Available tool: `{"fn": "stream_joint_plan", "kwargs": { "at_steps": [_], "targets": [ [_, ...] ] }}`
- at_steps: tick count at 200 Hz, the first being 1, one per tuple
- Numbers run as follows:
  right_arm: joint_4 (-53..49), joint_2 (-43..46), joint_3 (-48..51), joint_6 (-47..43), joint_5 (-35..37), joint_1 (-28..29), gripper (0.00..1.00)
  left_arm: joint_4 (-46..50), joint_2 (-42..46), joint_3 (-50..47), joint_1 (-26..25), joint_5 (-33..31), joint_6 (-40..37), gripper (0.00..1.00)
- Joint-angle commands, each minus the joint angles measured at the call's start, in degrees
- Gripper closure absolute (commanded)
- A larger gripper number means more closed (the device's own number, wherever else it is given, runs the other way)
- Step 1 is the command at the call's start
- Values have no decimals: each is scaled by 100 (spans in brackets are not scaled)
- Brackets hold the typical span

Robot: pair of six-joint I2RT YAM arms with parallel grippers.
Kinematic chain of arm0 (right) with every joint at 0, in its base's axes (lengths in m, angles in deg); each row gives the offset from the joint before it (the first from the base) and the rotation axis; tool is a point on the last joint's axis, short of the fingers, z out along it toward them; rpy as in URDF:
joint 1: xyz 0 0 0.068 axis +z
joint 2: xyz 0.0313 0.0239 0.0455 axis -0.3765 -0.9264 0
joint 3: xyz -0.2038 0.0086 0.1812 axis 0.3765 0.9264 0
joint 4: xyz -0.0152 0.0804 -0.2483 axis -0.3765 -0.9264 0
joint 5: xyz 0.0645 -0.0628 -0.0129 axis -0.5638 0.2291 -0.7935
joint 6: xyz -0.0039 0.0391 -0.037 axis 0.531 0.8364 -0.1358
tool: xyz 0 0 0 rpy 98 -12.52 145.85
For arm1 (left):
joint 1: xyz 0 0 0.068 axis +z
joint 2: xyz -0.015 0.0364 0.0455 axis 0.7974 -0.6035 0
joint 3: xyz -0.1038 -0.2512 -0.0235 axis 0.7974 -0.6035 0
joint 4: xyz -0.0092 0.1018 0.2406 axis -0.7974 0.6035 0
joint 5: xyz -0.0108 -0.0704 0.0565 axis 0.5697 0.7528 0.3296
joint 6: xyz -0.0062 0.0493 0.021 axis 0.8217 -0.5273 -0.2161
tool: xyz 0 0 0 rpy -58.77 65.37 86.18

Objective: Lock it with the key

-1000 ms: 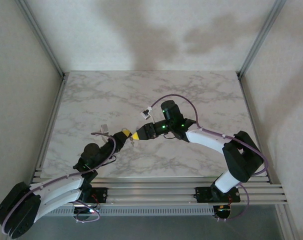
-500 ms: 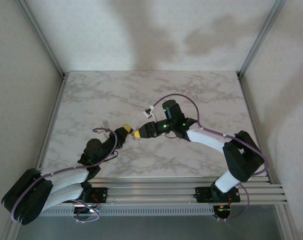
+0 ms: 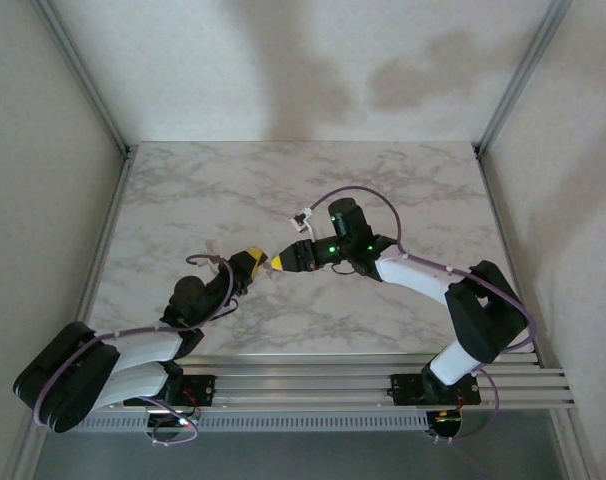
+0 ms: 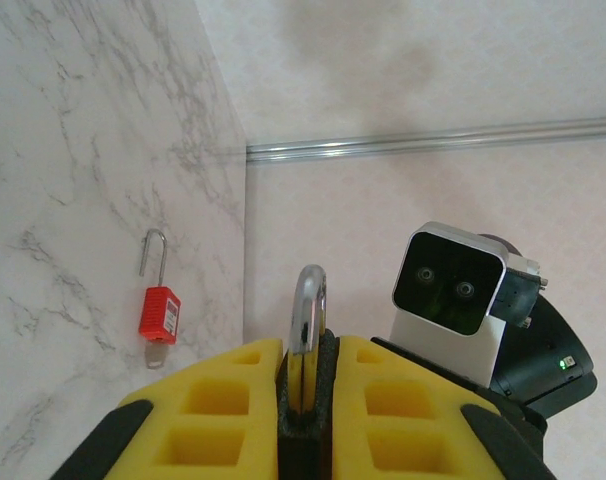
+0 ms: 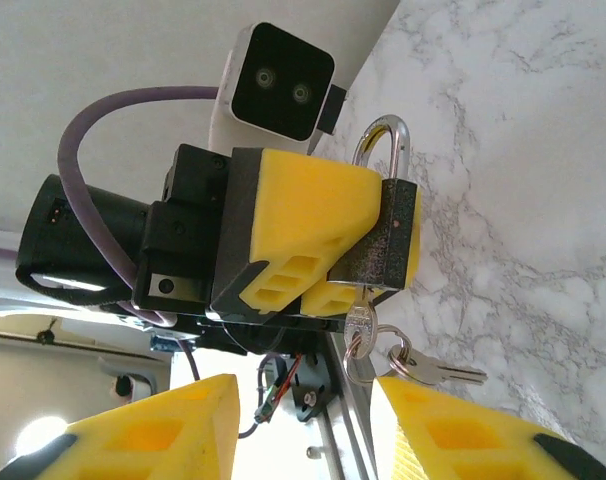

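A black padlock with a silver shackle is clamped between the yellow fingers of my left gripper, which is shut on it above the table's near middle. A key sits in the keyhole on the lock's underside, and a ring with a spare key dangles from it. My right gripper faces the lock from the right. It is open, its two yellow fingertips flanking the space just short of the key without touching it.
A small red padlock with a long thin shackle lies on the marble table. Aluminium rails run along the near edge, and pale walls enclose the other three sides.
The right gripper's jaws have narrowed while staying near the key. The left arm has swung slightly farther from the near edge, carrying the padlock with it.
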Motion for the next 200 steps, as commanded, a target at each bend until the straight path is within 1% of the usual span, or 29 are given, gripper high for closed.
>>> {"fn": "stream_joint_plan", "kwargs": {
  "at_steps": [1, 44, 105, 191, 200],
  "targets": [
    [220, -96, 74, 73, -92, -6, 61, -587, -69, 119, 50, 165, 159, 100],
    [421, -256, 56, 248, -211, 2, 64, -700, -179, 119, 55, 180, 201, 100],
    [415, -316, 30, 256, -240, 47, 67, -777, -282, 110, 55, 215, 220, 100],
    [179, -418, -109, 134, -282, 134, 69, -811, -340, 102, 55, 242, 218, 100],
    [147, -423, -114, 110, -287, 148, 70, -822, -348, 102, 48, 242, 224, 100]
  ]
}}
